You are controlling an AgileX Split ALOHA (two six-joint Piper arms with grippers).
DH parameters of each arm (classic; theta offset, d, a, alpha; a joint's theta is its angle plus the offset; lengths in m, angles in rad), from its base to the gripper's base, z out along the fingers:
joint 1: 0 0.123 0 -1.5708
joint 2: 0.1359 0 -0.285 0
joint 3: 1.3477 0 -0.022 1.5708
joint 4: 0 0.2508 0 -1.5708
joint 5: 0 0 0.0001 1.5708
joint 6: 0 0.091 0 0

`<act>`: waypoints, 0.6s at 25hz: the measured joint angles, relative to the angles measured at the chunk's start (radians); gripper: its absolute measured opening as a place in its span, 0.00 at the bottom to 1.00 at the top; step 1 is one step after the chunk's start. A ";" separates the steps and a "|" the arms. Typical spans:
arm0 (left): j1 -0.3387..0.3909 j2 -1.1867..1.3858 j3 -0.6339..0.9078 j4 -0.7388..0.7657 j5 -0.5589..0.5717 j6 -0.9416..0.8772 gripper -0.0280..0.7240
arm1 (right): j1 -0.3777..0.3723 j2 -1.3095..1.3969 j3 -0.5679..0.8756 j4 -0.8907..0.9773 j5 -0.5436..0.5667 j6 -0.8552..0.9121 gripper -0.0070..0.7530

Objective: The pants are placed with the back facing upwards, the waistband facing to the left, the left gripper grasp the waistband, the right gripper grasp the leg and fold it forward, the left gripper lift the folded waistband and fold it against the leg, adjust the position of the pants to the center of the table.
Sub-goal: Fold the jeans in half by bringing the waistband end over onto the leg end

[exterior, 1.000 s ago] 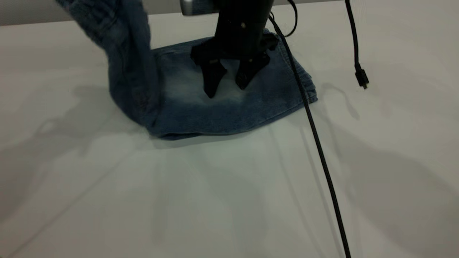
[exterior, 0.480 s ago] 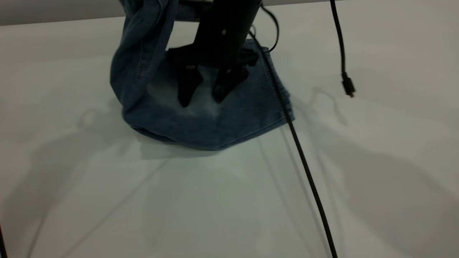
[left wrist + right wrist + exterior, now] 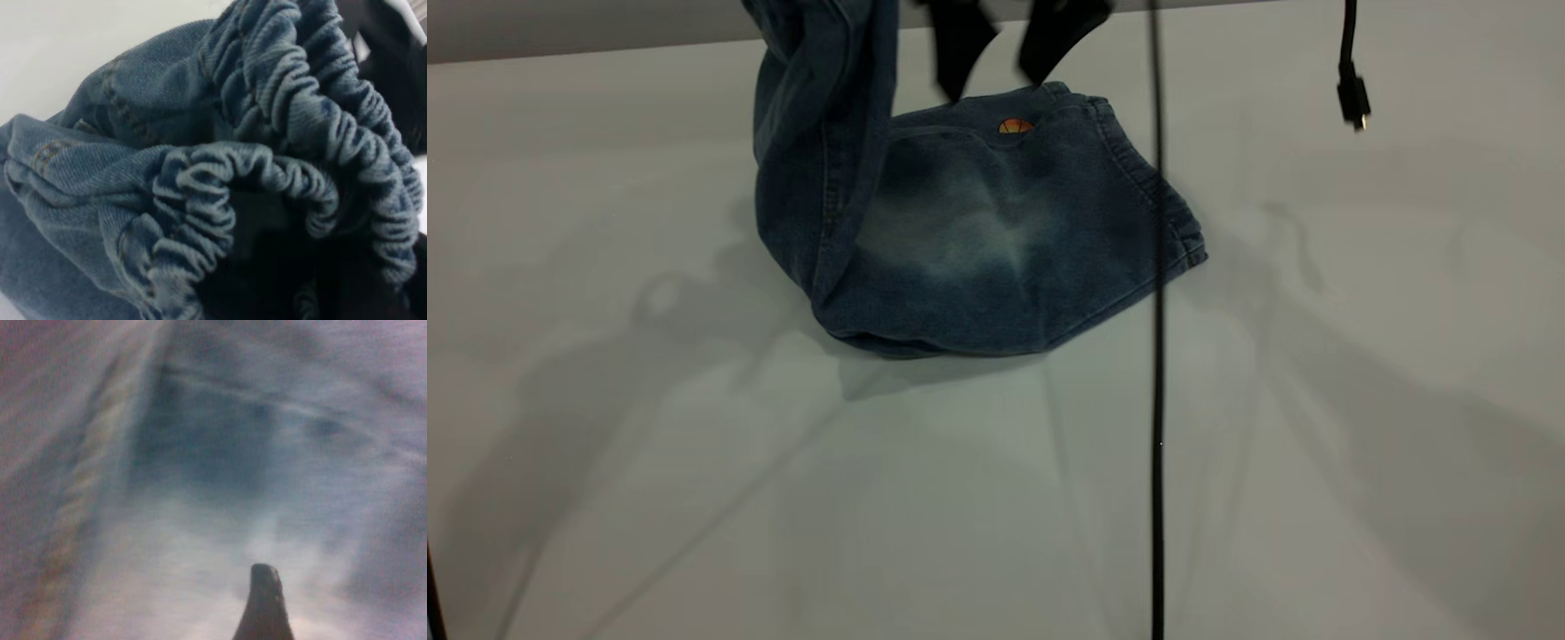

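The pants point(image 3: 996, 240) lie folded on the table point(image 3: 1360, 400), the leg with its pale faded patch point(image 3: 960, 227) on top. A bit of orange print point(image 3: 1015, 126) peeks out at the far edge. The waistband end point(image 3: 818, 107) is lifted steeply and runs out of the top of the exterior view. In the left wrist view the gathered elastic waistband point(image 3: 267, 167) bunches into my left gripper point(image 3: 313, 273), which is shut on it and mostly hidden in shadow. My right gripper point(image 3: 1005, 53) hangs open above the far edge of the pants, holding nothing; one fingertip point(image 3: 263, 603) shows over pale denim.
A black cable point(image 3: 1157, 356) hangs straight down in front of the pants' right side. A second cable ends in a loose plug point(image 3: 1352, 93) at the upper right. Bare tabletop lies in front of and to both sides of the pants.
My right gripper has risen off the leg to the top of the view. The lifted waistband has swung a little right, and the pants have shifted slightly on the table.
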 joint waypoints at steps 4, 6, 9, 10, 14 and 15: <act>-0.042 0.039 0.000 -0.001 -0.033 0.000 0.24 | -0.058 -0.053 0.000 -0.080 0.030 0.029 0.64; -0.071 0.067 0.000 -0.002 -0.062 0.001 0.24 | -0.091 -0.086 0.000 -0.097 0.044 0.035 0.64; -0.114 0.128 0.000 -0.009 -0.121 0.001 0.24 | -0.142 -0.143 0.000 -0.095 0.069 0.037 0.64; -0.126 0.150 0.000 -0.011 -0.138 0.001 0.24 | -0.157 -0.165 -0.001 -0.093 0.076 0.037 0.64; -0.171 0.248 -0.020 -0.043 -0.231 0.006 0.24 | -0.175 -0.234 -0.001 -0.075 0.132 0.025 0.64; -0.177 0.270 -0.034 -0.050 -0.251 0.006 0.24 | -0.173 -0.245 -0.001 -0.071 0.147 0.025 0.64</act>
